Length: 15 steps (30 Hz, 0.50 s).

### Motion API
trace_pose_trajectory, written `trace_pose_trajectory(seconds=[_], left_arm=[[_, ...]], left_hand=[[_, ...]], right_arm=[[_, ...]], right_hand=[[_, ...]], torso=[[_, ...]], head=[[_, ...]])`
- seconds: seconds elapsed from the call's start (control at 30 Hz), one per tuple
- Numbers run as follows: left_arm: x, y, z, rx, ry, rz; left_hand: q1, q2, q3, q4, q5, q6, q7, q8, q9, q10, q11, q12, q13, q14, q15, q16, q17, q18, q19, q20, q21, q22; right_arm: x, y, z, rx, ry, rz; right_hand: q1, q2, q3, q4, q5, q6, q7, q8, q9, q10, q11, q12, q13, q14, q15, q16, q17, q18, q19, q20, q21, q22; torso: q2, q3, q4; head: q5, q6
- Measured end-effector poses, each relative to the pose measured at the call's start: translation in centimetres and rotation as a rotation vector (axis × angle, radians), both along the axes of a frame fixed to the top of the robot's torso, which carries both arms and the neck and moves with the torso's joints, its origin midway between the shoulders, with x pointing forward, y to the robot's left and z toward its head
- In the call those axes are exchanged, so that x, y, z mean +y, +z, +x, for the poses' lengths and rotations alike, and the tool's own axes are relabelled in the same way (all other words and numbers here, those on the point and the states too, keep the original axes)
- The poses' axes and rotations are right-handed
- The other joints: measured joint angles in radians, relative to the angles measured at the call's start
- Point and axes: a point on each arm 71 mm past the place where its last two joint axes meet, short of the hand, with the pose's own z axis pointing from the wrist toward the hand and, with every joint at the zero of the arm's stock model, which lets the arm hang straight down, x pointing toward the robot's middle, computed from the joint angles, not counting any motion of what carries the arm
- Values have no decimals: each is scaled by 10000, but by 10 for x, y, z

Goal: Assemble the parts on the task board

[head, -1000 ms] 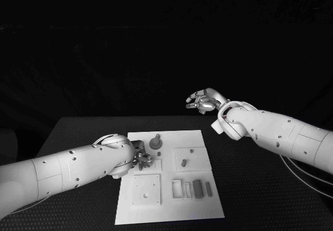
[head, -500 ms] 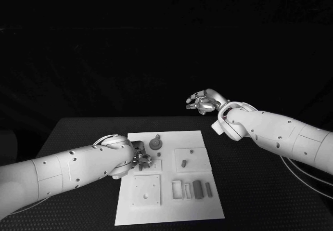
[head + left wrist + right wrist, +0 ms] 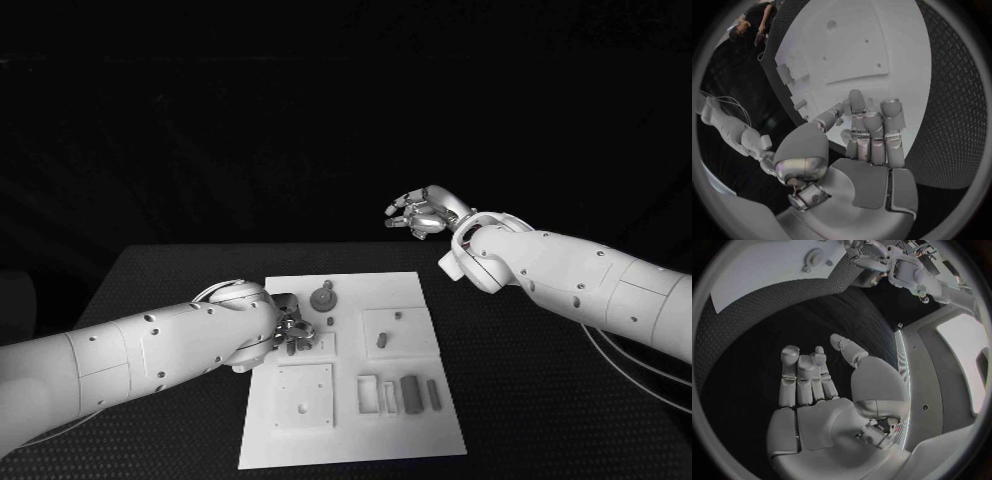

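The left hand [image 3: 293,331] is hovering over the white task board's [image 3: 418,415] nine o'clock edge, fingers loosely curled, gripping nothing. Small grey parts [image 3: 413,391] are lying toward the board's five o'clock corner, on its white surface. The right hand [image 3: 421,211] is hanging above the table's twelve o'clock edge, fingers apart, empty.
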Motion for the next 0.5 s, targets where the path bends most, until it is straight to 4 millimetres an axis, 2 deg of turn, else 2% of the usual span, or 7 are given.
trace_pose_trajectory(seconds=[0.4,0.5], left_arm=[[2,0,1,-6,55,37],[3,-1,2,-7,70,47]], left_hand=[[-14,-93,-11,73,-46,128,-128,-2,1,1,2,0,-6,2,-2,3,-25,0,2,3,38,-1],[-119,-197,-15,199,-121,196,-196,-2,0,0,4,41,-10,3,-2,44,-58,-1,2,3,38,-2]], right_arm=[[0,0,0,16,22,-7],[0,0,0,20,26,-9]], right_hand=[[0,0,0,0,0,0,0,0,1,0,0,0,-9,-25,26,0,-9,0,-1,1,0,0],[0,0,0,0,0,0,0,0,1,0,0,0,-8,-25,25,0,-9,0,-1,1,0,0]], torso=[[6,-6,-13],[6,-6,-7]], head=[[-9,-12],[-19,-32]])
